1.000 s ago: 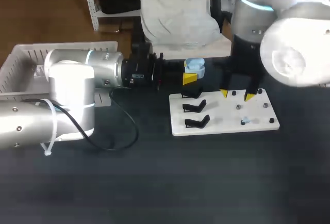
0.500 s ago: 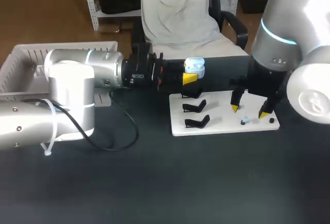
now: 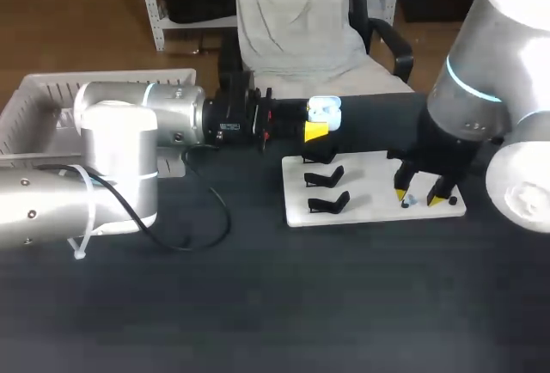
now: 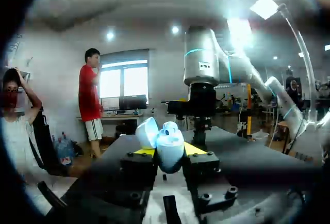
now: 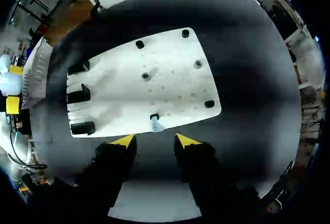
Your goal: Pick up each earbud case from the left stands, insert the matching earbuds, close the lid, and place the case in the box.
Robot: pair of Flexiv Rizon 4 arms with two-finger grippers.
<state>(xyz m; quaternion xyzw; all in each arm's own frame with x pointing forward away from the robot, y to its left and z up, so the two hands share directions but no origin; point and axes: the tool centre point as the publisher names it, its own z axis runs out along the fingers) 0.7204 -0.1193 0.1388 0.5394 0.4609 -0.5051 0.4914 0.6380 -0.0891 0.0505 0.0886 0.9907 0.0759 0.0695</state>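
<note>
Head view: right end effector hangs open over an earbud; left end effector clamps the case.

Glossy pale-blue plastic earbud case, smooth matt white board, matt black tabletop

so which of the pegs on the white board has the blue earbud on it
The peg just ahead of the right gripper, by the white board's edge: a pale blue earbud sits at it. No other peg shows blue.
</note>
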